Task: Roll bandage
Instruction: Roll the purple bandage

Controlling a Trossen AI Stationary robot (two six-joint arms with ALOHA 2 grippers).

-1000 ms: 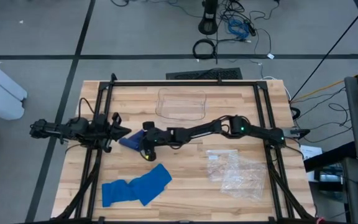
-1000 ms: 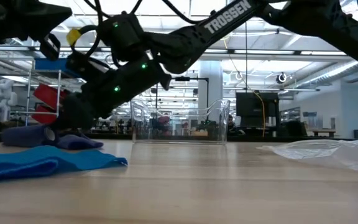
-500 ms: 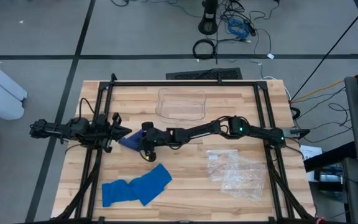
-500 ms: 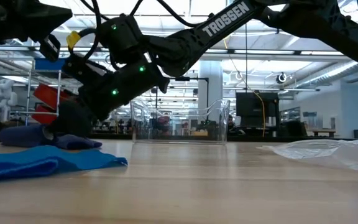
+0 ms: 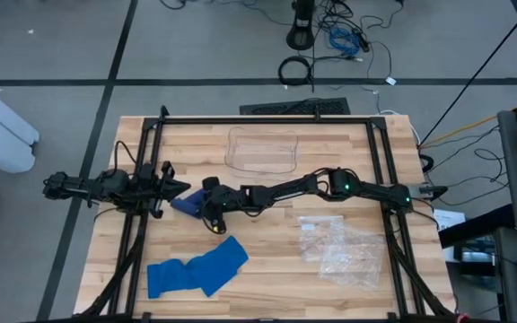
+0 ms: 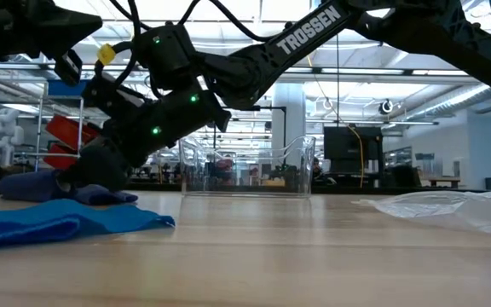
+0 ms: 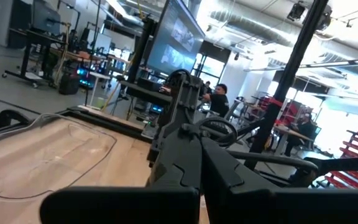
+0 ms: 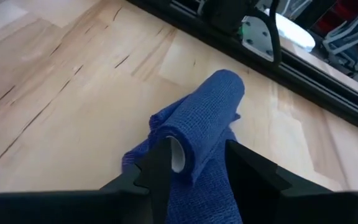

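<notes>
A dark blue bandage (image 5: 185, 205), partly wound into a roll (image 8: 207, 115), lies on the wooden table left of centre, its loose tail (image 8: 197, 193) spread under it. My right gripper (image 8: 197, 165) reaches across from the table's right and is partly open at the roll's near end; the low view shows it low over the bandage (image 6: 101, 194). My left gripper (image 5: 179, 190) waits shut just left of the roll, touching nothing. A lighter blue bandage (image 5: 196, 267) lies flat and unrolled near the front left. My right gripper holds its two fingers apart at the roll's near end (image 8: 191, 149), one on each side of the white-cored opening. The fingers (image 8: 157, 168) come slanting down from the table's right and lie along the roll. The roll rests on its own loose tail and the table.
A clear plastic tray (image 5: 261, 148) stands at the far middle of the table. A crumpled clear plastic bag (image 5: 339, 247) lies at the near right. The black frame rails (image 5: 142, 179) run along both sides of the table.
My right gripper has rolled a little about its own line while staying in place on the dark blue roll.
</notes>
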